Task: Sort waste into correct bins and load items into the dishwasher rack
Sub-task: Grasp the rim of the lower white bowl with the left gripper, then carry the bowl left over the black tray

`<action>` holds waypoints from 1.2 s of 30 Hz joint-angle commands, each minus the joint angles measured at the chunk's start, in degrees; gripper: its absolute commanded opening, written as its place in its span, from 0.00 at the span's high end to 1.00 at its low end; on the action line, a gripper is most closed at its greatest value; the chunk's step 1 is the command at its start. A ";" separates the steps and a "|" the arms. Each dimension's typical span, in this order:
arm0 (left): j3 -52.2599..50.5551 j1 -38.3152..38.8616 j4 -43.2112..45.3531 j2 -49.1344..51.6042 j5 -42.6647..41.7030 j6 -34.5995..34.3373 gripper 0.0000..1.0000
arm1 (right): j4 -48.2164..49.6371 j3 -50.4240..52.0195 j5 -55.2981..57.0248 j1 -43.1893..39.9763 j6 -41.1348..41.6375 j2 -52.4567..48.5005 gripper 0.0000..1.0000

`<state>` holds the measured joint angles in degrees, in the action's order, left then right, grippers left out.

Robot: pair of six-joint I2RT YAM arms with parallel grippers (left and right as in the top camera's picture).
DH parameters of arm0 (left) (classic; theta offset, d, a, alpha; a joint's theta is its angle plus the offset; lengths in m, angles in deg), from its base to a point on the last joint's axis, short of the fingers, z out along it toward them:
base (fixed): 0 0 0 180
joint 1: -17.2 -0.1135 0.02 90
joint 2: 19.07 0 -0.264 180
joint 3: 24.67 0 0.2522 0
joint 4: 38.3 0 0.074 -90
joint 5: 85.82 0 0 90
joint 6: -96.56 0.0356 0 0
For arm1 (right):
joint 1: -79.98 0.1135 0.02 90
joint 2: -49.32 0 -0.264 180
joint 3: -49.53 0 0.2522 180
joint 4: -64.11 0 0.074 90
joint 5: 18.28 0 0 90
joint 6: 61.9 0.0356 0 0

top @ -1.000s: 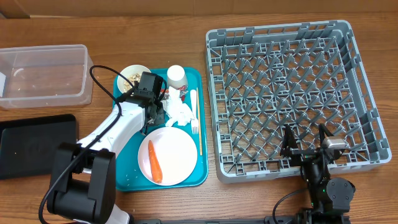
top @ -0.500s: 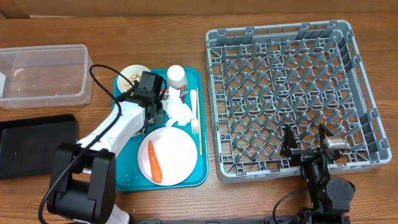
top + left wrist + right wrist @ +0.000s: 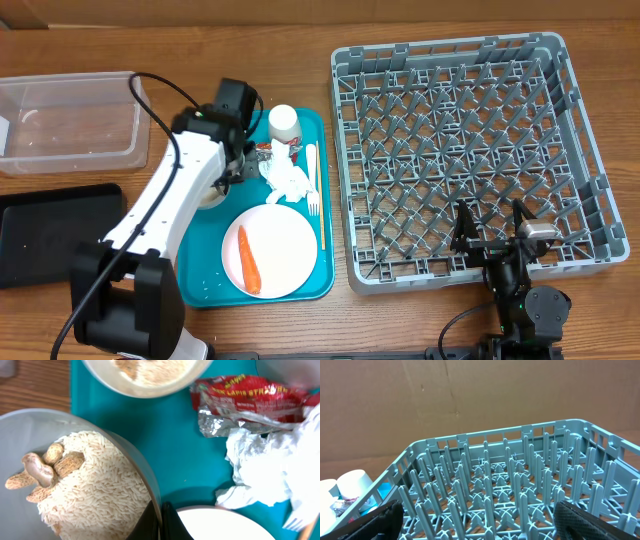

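Left wrist shows claw pinching round bowl of grainy rice.

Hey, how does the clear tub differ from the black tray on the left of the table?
The clear tub is see-through with tall walls; the black tray is opaque and shallow. The tub lies farther from the robot, the tray nearer. Both are rounded-corner rectangles resting on the wooden table, left of the teal tray.

Overhead: left arm conceals the rice bowl; clear tub and black tray cropped at left edge.
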<state>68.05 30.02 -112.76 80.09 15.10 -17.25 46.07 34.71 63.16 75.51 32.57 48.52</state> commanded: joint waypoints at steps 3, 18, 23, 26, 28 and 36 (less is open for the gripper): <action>3.08 -4.52 -3.19 -5.09 -0.33 -1.99 0.96 | 0.31 0.61 0.42 -0.22 -0.22 0.63 0.00; 2.84 -33.24 -3.93 -11.30 -22.53 1.55 0.96 | 0.31 0.61 0.42 -0.22 -0.22 0.63 0.00; 2.69 -39.67 -4.31 -11.30 -25.81 1.64 0.96 | 0.31 0.61 0.42 -0.22 -0.22 0.63 0.00; 2.45 -41.99 -2.67 -11.26 -29.94 3.06 0.96 | 0.31 0.61 0.42 -0.22 -0.22 0.63 0.00; 2.36 -42.99 -1.44 -10.97 -30.49 3.08 0.96 | 0.31 0.61 0.42 -0.22 -0.22 0.61 0.00; 1.73 -47.74 1.60 -8.24 -35.91 3.32 0.96 | 0.31 0.61 0.42 -0.22 -0.22 0.61 0.00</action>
<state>70.01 -15.62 -111.65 70.30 -16.25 -15.51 46.07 34.71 63.16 75.51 32.55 48.52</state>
